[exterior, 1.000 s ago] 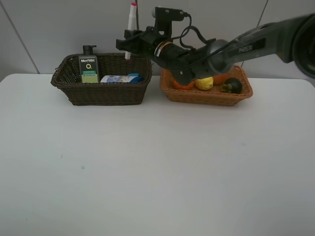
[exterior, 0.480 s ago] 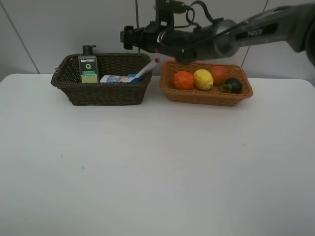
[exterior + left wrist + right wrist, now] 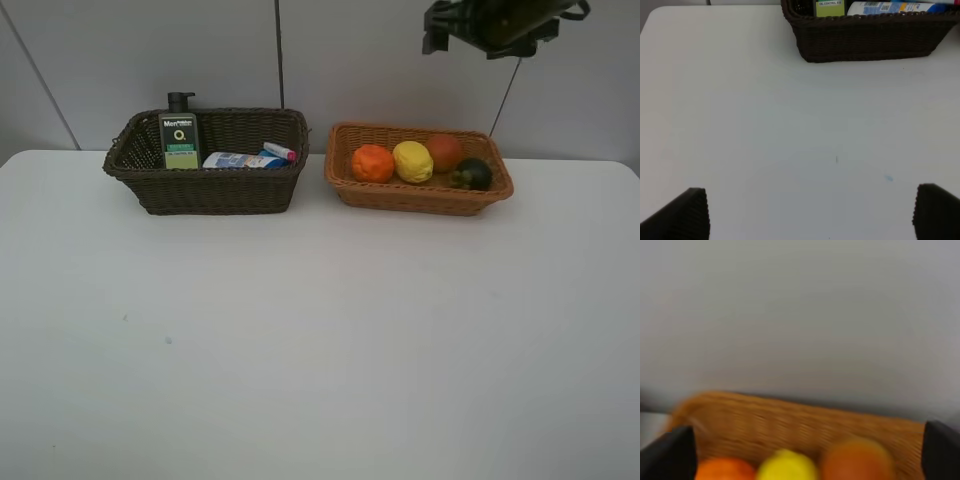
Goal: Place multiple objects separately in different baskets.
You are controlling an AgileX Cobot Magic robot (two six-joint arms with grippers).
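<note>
Sorting is looking finished — pump bottle (image 3: 180,133), white bottle (image 3: 235,160) and marker (image 3: 279,152) are lying in the dark basket (image 3: 210,190), fruit is sitting in the tan basket (image 3: 420,196) just beside it — both grippers (image 3: 810,212) (image 3: 805,452) are hanging wide open, empty.

The right wrist view is blurry: the tan basket (image 3: 790,425) and its orange (image 3: 725,470), lemon (image 3: 787,467) and peach (image 3: 857,460) look fuzzy, cut off.
</note>
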